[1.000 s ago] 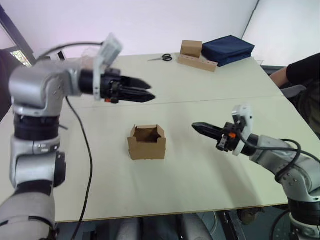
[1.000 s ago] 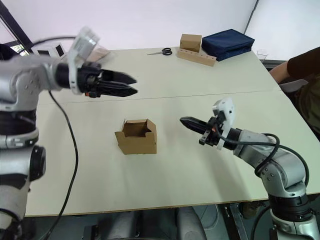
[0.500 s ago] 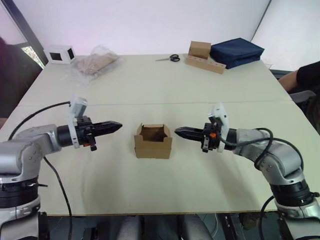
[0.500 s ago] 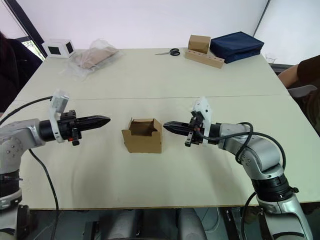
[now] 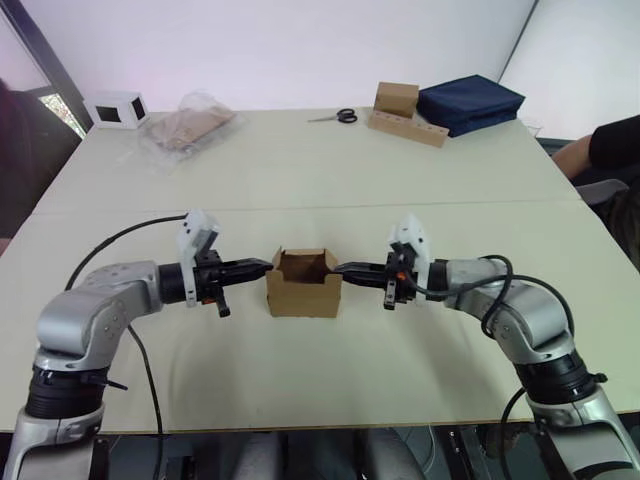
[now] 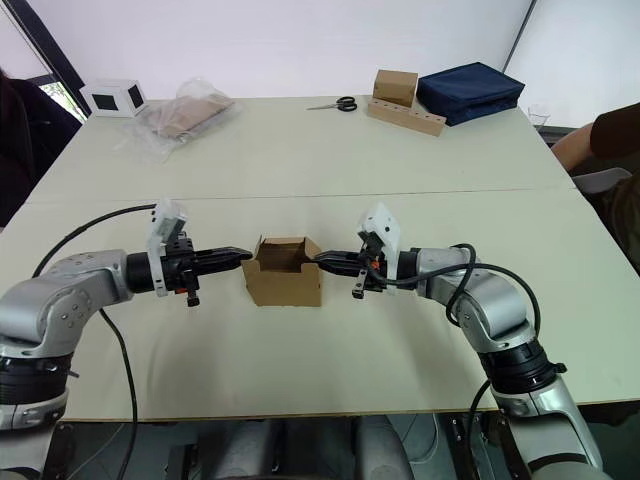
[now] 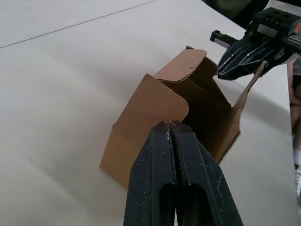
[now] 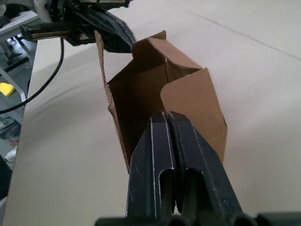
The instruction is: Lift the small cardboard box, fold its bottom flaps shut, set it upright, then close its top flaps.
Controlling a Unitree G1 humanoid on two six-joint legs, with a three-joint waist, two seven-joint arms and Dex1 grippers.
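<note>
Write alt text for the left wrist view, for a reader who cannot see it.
The left gripper, fingers shut together, points at the near side flap of the small cardboard box, which stands open-topped on a pale table. The right gripper reaches the box's far side.

Robot test lab, tabletop workstation.
Large pale beige table [image 5: 300, 170], plain white wall [image 5: 300, 40], loose steel scissors [image 5: 330, 116], seated person [image 5: 600, 150].

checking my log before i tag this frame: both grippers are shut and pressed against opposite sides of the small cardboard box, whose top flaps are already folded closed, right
Not quite: the top flaps are open, standing up around the rim, so the left wrist view looks into the small cardboard box. The rest holds: the left gripper and right gripper are shut, against opposite sides.
</note>
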